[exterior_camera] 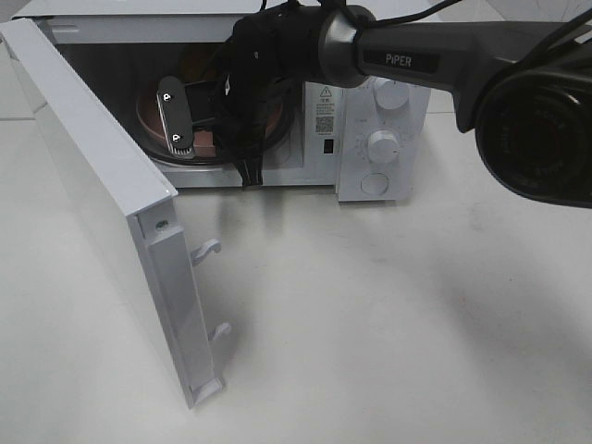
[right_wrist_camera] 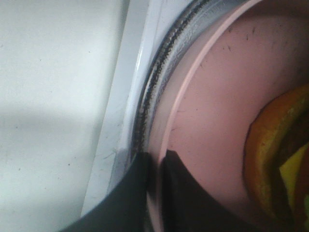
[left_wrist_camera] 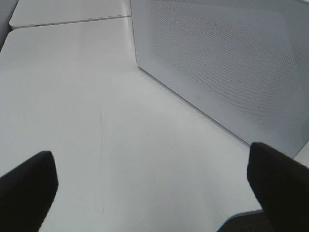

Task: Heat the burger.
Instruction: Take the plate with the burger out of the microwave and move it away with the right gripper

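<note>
The burger [right_wrist_camera: 275, 150] shows at the edge of the right wrist view: orange-brown bun, a yellow layer, dark patty. It lies on the round pink plate [right_wrist_camera: 222, 96], which rests on the glass turntable [right_wrist_camera: 157, 67] inside the open microwave [exterior_camera: 388, 176]. My right gripper [right_wrist_camera: 154, 162] reaches into the cavity, its fingers [right_wrist_camera: 186, 198] closed on the plate's near rim. In the exterior high view the right gripper [exterior_camera: 176, 120] sits over the plate [exterior_camera: 148, 109], and the arm hides the burger. My left gripper [left_wrist_camera: 152, 181] is open and empty above the table.
The microwave door [exterior_camera: 92, 185] stands wide open at the left, its latch hooks [exterior_camera: 211, 248] facing the table. Two knobs [exterior_camera: 384, 145] are on the right panel. The right arm's dark body [exterior_camera: 536, 139] fills the upper right. The door's perforated face [left_wrist_camera: 231, 63] fills the upper right of the left wrist view.
</note>
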